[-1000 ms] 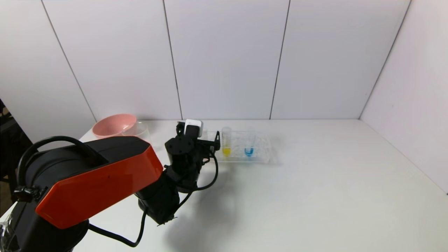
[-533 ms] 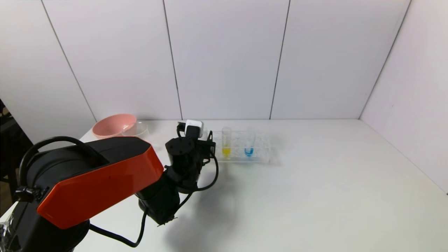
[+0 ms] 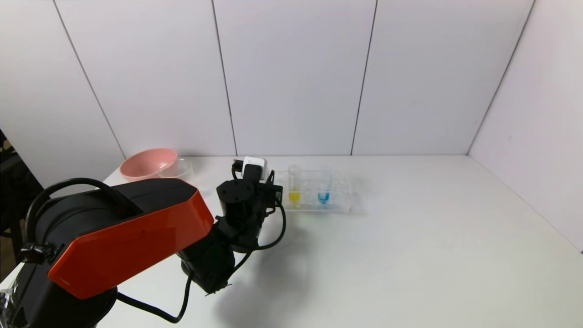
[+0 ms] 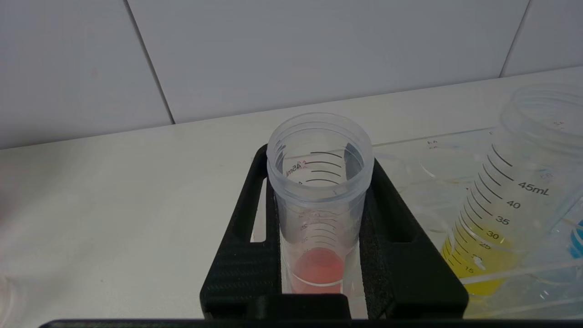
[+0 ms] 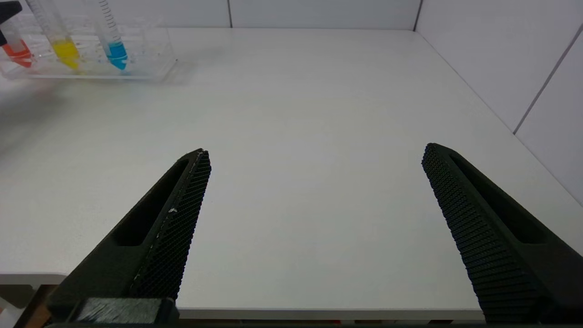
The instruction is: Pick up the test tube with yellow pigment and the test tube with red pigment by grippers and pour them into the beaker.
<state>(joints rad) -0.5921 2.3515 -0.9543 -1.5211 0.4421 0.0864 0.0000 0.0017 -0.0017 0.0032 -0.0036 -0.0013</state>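
2 black fingers [image 4: 380, 237] of the left gripper [image 4: 321, 228] clamp the test tube with red pigment [image 4: 319, 205], upright at the rack [image 3: 339, 200] end, so nothing spills. Test tube with yellow pigment [image 3: 294, 184] waits alongside. Right gripper [image 5: 314, 228] idles wide over the bench [image 5: 296, 114].

L arm [image 3: 123, 237], lower left of head view: black casing w/ glossy orange-red panel, black cables looping out, white-grey camera box [image 3: 253, 165] on wrist. Gripper fingers [image 5: 175, 228] black, tapered, slotted, w/ fine-ridged inner pads.
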